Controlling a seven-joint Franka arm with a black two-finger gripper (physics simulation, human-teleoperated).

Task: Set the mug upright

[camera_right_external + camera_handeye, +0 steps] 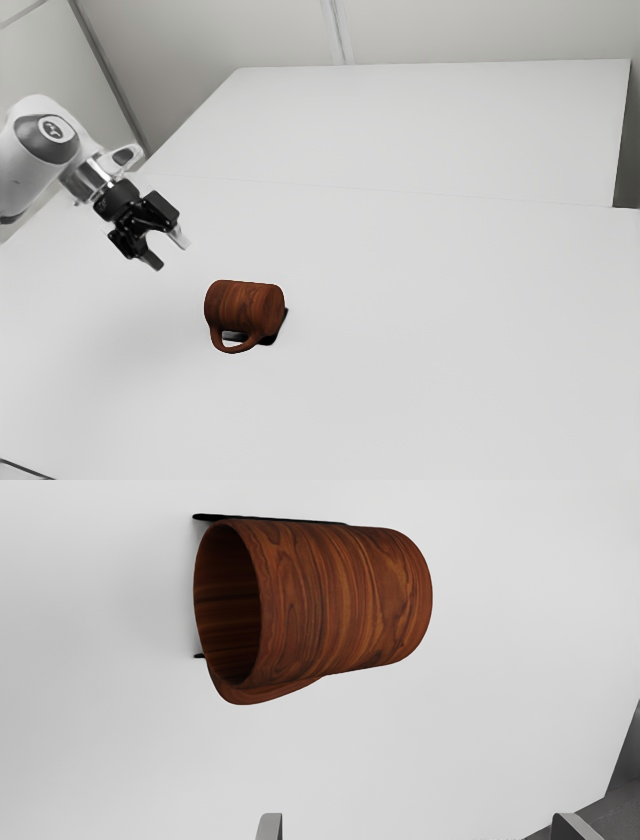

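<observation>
Gripper [168,253] spread wide, near a brown mug [245,305], lying on its side, dark inside showing, away from the edges of the white table [450,320].

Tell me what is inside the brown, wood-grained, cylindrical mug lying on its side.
Inside the mug, a bare, dark-streaked inner wall shows near the rim. The mug's own side covers the deeper part and inner bottom, so anything there cannot be seen.
</observation>
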